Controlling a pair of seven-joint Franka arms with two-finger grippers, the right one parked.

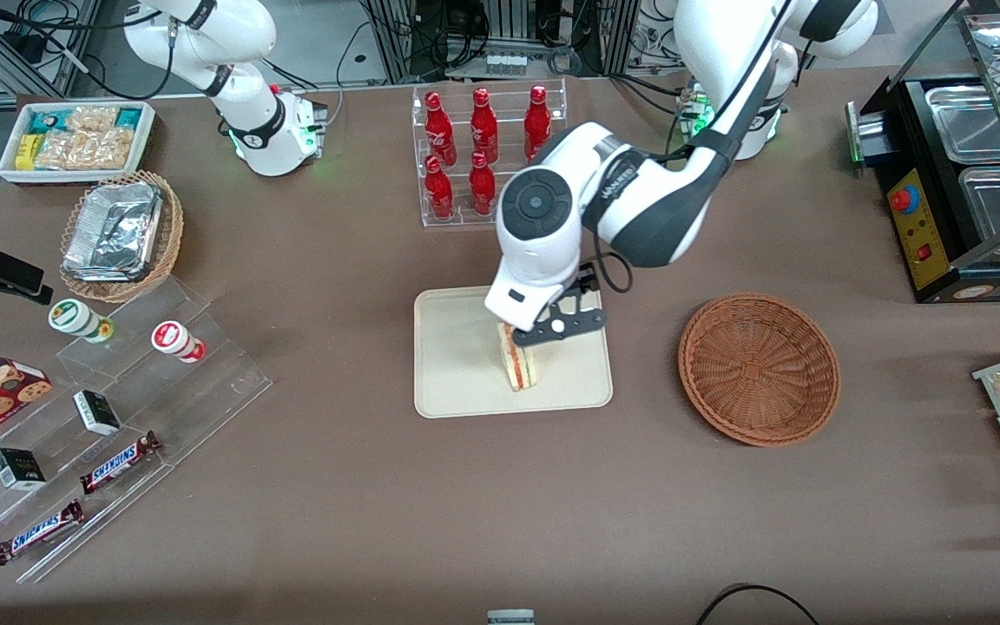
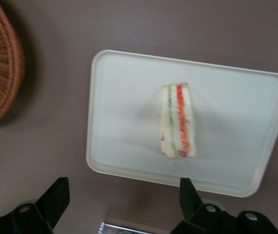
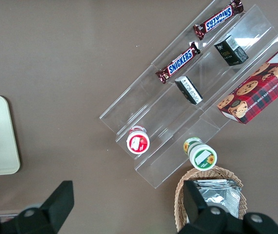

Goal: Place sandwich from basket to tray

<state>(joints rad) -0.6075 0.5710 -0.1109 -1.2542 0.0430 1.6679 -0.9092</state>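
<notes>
Sandwich (image 1: 518, 365): upright on tray (image 1: 457, 373), filling edge up. Pincer (image 1: 528, 334): high above sandwich, fingers (image 2: 55, 199) spread wide, holding nothing. Basket (image 1: 759, 368): on worktop (image 1: 361, 503), at tray's 3 o'clock in front view.

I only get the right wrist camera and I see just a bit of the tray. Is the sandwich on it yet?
Observer: Yes. The sandwich stands on edge on the tray.
Operator: Is the gripper holding it?
Observer: No. The gripper hangs above the sandwich, open, its fingers clear of it.
Operator: Is anything in the basket?
Observer: No. The basket holds nothing; it sits beside the tray, toward the working arm's end of the table.
</notes>
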